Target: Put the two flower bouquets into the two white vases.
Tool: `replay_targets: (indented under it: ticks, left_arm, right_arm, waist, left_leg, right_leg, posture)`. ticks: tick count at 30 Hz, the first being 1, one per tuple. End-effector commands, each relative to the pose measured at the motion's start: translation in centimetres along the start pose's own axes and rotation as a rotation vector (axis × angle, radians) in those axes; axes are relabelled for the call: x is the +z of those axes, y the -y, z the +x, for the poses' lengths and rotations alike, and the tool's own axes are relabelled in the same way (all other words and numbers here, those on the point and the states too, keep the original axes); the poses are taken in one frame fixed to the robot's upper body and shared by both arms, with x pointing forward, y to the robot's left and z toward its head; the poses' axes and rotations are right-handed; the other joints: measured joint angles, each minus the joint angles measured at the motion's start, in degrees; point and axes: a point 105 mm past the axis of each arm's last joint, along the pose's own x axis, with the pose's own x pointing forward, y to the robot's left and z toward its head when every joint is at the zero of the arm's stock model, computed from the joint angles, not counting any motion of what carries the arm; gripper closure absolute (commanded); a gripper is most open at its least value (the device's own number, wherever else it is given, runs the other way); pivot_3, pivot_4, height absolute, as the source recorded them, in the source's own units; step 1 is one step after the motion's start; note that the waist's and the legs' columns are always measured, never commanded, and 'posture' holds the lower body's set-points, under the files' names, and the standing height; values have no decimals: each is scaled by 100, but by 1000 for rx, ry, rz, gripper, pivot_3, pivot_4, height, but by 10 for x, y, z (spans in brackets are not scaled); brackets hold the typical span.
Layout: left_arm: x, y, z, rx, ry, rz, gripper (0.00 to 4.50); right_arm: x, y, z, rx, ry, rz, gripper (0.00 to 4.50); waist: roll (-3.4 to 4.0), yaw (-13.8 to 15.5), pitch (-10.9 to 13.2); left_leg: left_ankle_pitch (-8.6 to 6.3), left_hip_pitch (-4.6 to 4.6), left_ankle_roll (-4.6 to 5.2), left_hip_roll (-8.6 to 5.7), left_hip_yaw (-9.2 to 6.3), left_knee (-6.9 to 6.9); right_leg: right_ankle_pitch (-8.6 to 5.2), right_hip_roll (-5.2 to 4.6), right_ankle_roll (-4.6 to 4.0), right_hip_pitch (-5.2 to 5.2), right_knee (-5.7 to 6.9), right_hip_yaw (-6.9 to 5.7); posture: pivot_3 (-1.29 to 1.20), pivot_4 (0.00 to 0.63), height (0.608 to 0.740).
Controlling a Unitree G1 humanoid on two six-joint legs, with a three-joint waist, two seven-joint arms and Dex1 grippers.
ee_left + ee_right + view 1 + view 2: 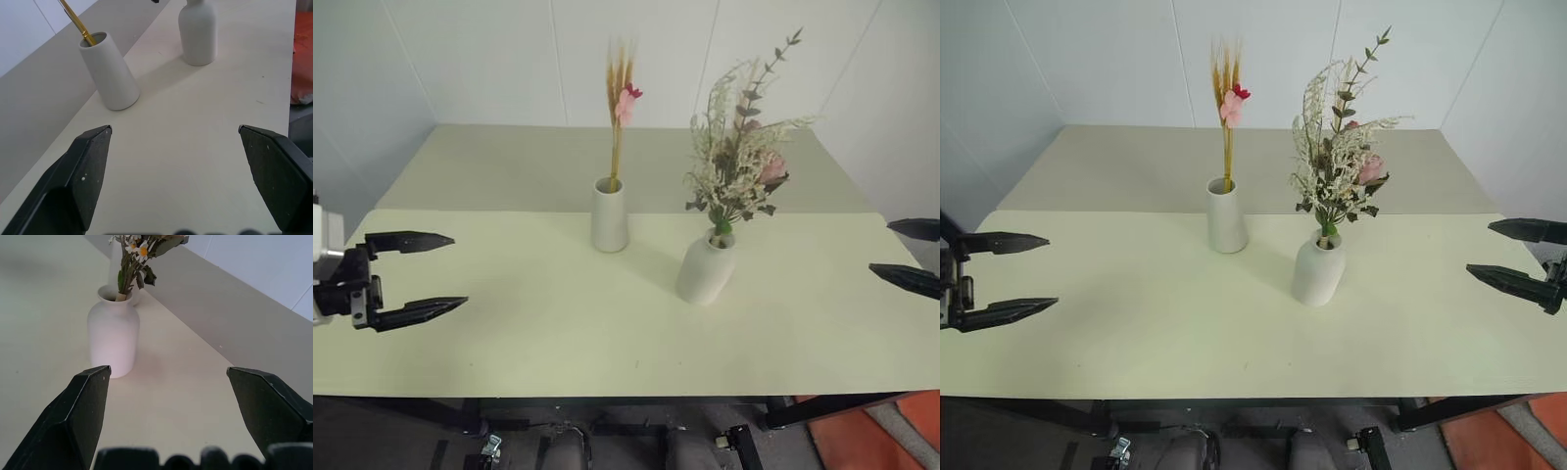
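Centrally in the head views, on the pale table (pixel 509 333), both vases stand upright and loaded. Tall tapered vase (pixel 609 214) sits just left of frame centre; the wheat bunch (pixel 621 98) rises straight out of its mouth, pink and red blossoms high on the stalks. Rounder vase (pixel 706 267) stands to the right of it and nearer the camera, near but apart from it; the bushy cream bunch (pixel 740 147) fans up and right from its narrow mouth. Stems inside both vases hidden; how deep they sit cannot be told. In the left wrist view the tall vase's yellow stalk is cut off by the frame's top edge, and the round vase's mouth is clipped there too. In the right wrist view the bushy bunch is cropped at the top, only lower leaves and a few small blooms showing, with the tall vase almost wholly masked behind the round one. Left gripper (pixel 421 276) at the left edge of the head view, jaws spread wide, nothing between them, well apart from both vases. Right gripper (pixel 1518 257) at the right edge, partly cut by the frame, jaws likewise wide and empty. A grey surface (pixel 489 166) lies beyond the table, below the white wall.
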Motion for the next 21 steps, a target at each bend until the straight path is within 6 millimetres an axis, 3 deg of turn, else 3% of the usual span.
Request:
replay_targets:
  ticks: [1, 21]
  left_arm:
    - [10, 0, -4, 24, 5, 59, 0]
    - [9, -2, -3, 31, 18, 62, 0]
  right_arm:
    - [10, 2, -3, 5, 11, -56, 14]
    - [9, -1, -3, 4, 2, -55, 14]
  waist:
    - [0, 1, 0]
    - [0, 0, 0]
  left_leg:
    - [0, 0, 0, 0, 0, 0]
    - [0, 1, 0, 2, 3, 0]
  right_leg:
    - [0, 0, 0, 0, 0, 0]
    - [0, 1, -1, 0, 0, 0]
  posture:
    - [0, 150, 740]
    - [0, 150, 740]
